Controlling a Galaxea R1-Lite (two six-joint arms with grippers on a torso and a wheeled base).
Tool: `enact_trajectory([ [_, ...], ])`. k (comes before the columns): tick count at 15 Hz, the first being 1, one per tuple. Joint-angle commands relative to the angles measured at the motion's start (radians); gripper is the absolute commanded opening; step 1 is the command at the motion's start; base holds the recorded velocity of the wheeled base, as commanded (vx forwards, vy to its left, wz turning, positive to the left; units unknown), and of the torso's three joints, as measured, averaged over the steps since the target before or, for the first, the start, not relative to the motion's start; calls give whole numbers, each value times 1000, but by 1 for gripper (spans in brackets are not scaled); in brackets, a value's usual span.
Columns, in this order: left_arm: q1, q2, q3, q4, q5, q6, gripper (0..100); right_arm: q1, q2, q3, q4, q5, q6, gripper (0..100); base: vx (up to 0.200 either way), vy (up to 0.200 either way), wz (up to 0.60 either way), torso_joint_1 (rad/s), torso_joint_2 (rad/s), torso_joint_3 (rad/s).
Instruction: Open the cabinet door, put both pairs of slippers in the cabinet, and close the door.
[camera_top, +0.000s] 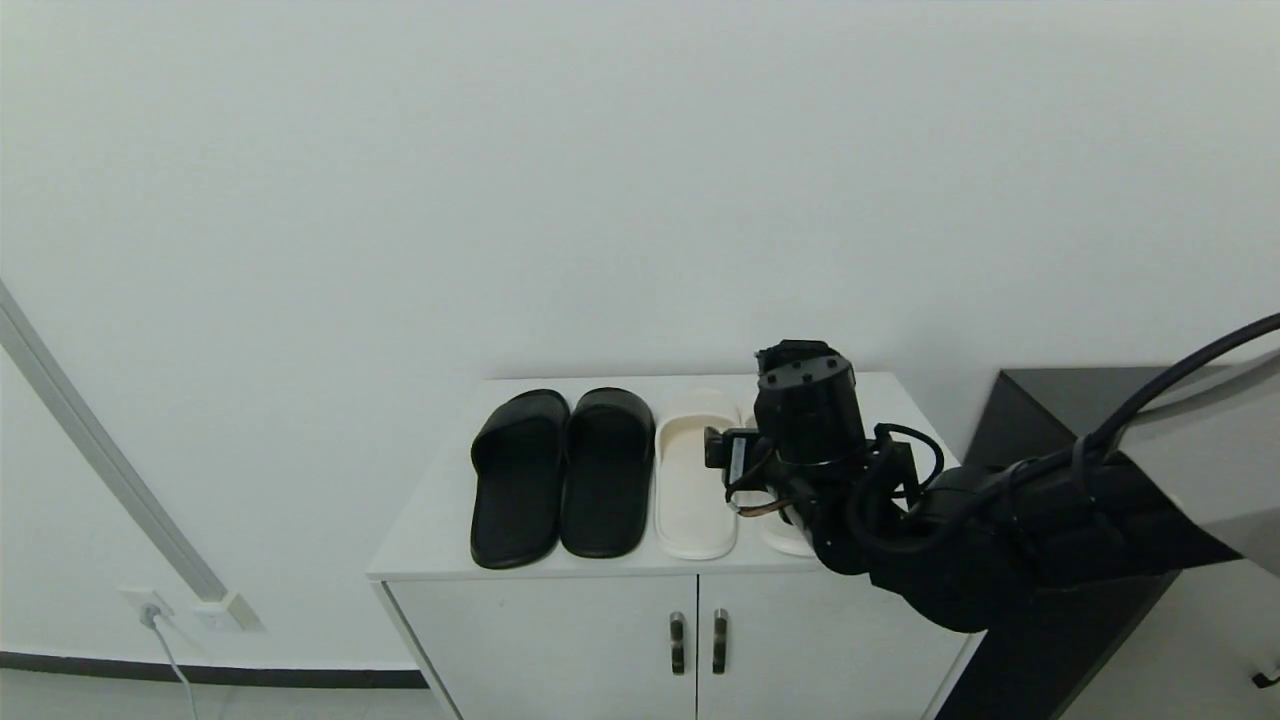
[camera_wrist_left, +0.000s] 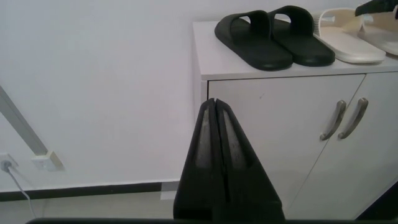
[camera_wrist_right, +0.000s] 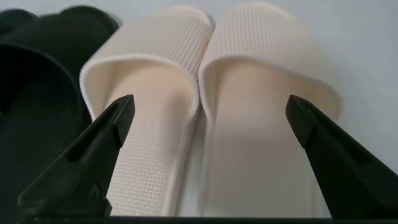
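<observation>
My right gripper (camera_wrist_right: 208, 115) hangs over the white slippers (camera_top: 693, 490) at lower centre of the head view, its fingers spread wide to either side of the pair. The black slippers (camera_top: 562, 475) lie just left of them on the cabinet (camera_top: 430, 530), whose doors (camera_top: 560, 650) are shut. My left gripper (camera_wrist_left: 214, 109), fingers pressed together and holding nothing, sits low, facing the cabinet's front left corner.

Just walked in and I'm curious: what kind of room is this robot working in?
Probably a plain room staged like a home entryway: a white cabinet, black slippers and cream slippers on top, a bare wall with a wall socket.
</observation>
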Motion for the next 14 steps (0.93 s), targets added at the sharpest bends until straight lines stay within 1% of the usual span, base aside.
enact_trajectory([
  [1,0,1,0,0,0,0,0,3,37,-5,-1,0,3,100,0,0,0,0,0,0],
  [6,0,1,0,0,0,-3,0,-1,120,-84,-7,-3,5,100,0,0,0,0,0,0],
  [11,0,1,0,0,0,-6,0,-26,201,-199,-1,-40,-9,100,0,0,0,0,0,0],
  [13,0,1,0,0,0,-6,0,-32,216,-217,-2,-53,-21,100,0,0,0,0,0,0],
  [14,0,1,0,0,0,-6,0,-32,216,-219,-2,-53,-23,0,0,0,0,0,0,0],
])
